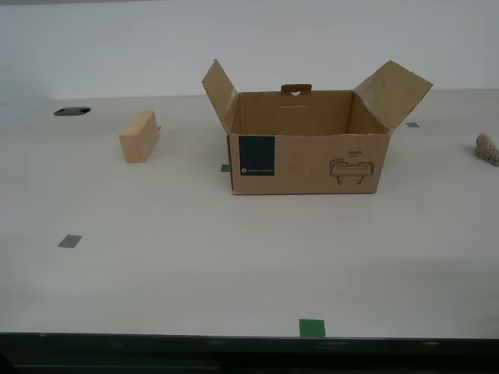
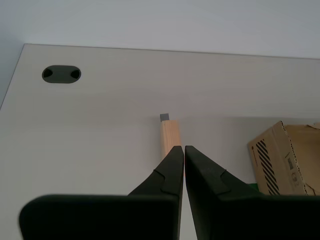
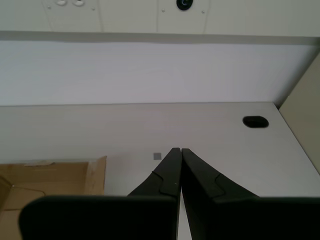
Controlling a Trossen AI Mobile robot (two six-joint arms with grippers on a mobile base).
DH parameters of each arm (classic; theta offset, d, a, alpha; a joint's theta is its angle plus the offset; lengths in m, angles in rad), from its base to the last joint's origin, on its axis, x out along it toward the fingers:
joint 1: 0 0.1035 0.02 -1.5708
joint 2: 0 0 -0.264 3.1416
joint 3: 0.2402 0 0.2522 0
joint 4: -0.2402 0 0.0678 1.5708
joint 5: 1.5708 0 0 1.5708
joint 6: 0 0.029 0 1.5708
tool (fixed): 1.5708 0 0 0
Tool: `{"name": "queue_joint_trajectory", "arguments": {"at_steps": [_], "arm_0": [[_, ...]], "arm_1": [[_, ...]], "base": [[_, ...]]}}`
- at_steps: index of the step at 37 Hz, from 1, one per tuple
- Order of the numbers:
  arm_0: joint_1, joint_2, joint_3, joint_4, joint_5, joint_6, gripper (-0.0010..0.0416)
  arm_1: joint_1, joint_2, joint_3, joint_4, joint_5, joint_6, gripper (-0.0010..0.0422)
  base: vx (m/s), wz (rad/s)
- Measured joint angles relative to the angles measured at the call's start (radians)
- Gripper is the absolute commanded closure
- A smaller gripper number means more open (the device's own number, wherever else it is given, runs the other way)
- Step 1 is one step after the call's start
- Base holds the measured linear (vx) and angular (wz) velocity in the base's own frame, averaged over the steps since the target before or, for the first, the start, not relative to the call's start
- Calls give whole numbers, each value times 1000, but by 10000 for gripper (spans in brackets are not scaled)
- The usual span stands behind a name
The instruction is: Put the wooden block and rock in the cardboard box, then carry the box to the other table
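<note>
Neither arm appeared in the exterior view. My second gripper (image 2: 181, 150) was raised above the table (image 1: 195, 273), its jaws pressed together with nothing between them, their tips pointing toward the wooden block (image 2: 169, 136). My first gripper (image 3: 177, 151) was likewise raised, jaws pressed together and empty, aimed across the tabletop toward the far wall, with a corner of the cardboard box (image 3: 50, 182) beside it.

The wooden block (image 1: 139, 136) lay on the table toward the exterior view's left, well apart from the box, its long axis running away from the camera. The cardboard box (image 1: 309, 152) stood upright near the table's middle, flaps open, its printed front facing the camera. The rock (image 1: 488, 149) sat at the exterior view's right edge, partly cut off, apart from the box.
</note>
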Motion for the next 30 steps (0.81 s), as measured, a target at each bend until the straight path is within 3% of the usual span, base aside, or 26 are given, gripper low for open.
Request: {"name": "queue_joint_trajectory", "arguments": {"at_steps": [20, 22, 27, 30], "arm_0": [[-1, 53, 209, -296, 24, 14, 406], [-1, 70, 230, -309, 55, 20, 406], [-2, 113, 275, -347, 203, 22, 406], [-18, 138, 304, -380, 214, 22, 406]], "arm_1": [[-106, 146, 116, -55, 3, 0, 412], [-107, 149, 124, -56, 3, 0, 412], [-107, 147, 139, -65, 3, 0, 412], [-107, 146, 146, -82, 3, 0, 412]], "base": [[0, 0], [0, 0], [0, 0], [0, 0]]}}
